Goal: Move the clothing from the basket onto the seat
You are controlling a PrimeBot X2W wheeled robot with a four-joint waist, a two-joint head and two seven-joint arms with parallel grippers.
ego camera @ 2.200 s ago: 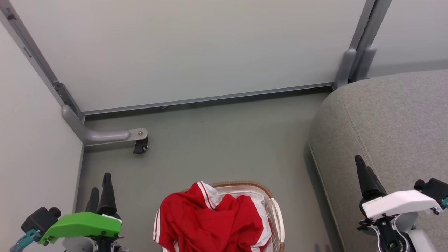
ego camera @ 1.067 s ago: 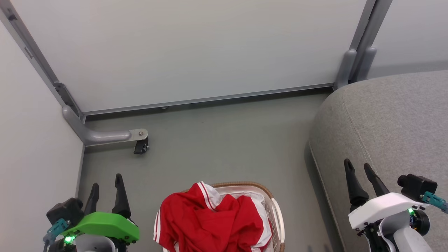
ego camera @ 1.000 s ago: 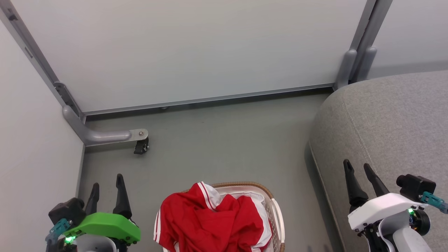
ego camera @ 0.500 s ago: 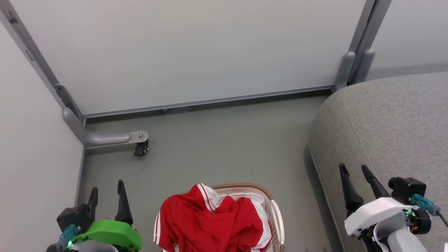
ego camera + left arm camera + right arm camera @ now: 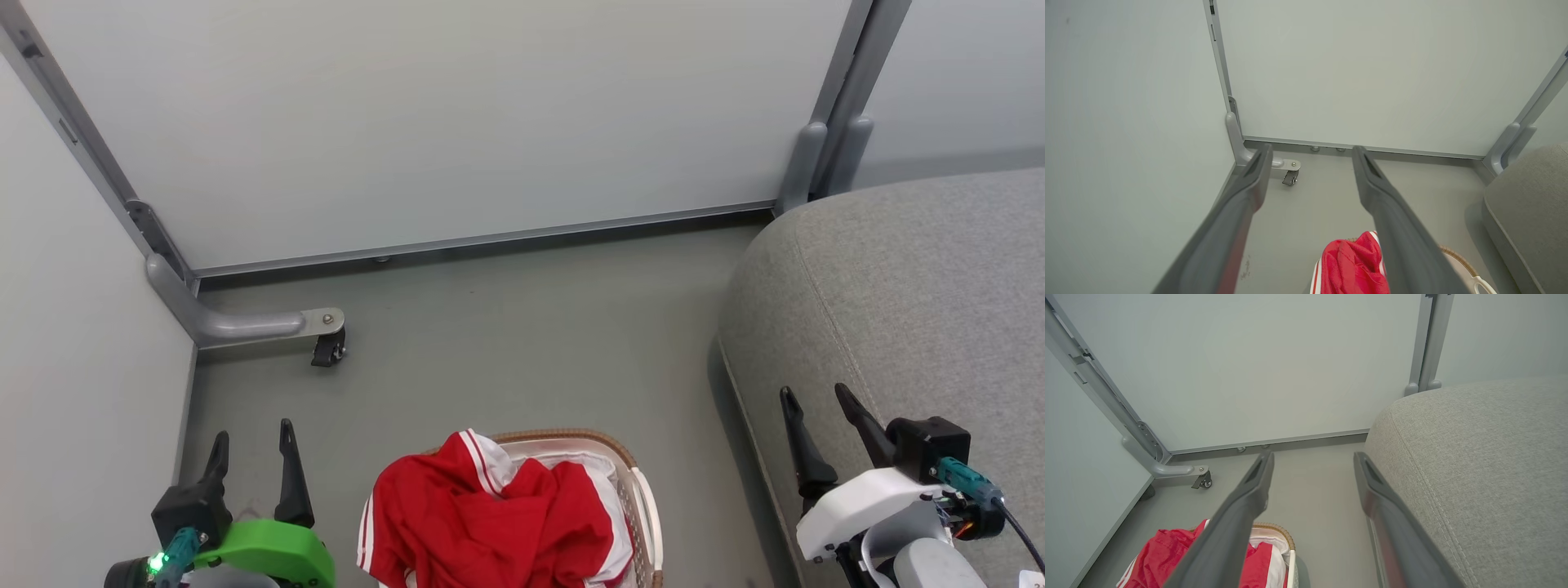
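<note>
Red clothing point(image 5: 490, 514) with white-striped trim is heaped in the white basket point(image 5: 645, 506) with a brown woven rim, at the bottom middle of the head view; it also shows in the left wrist view point(image 5: 1351, 265) and the right wrist view point(image 5: 1159, 555). The grey seat point(image 5: 914, 294) fills the right side. My left gripper point(image 5: 251, 441) hangs open to the left of the basket, above the floor, holding nothing. My right gripper point(image 5: 816, 408) is open and empty over the seat's front edge, to the right of the basket.
A white partition wall point(image 5: 441, 114) with a grey metal frame closes the back and left. A grey foot with a black caster point(image 5: 326, 349) juts out at the left. Grey floor point(image 5: 522, 327) lies between the basket and the wall.
Both grippers have turned, still open. The head view has shifted slightly. The clothing and basket lie as before.
</note>
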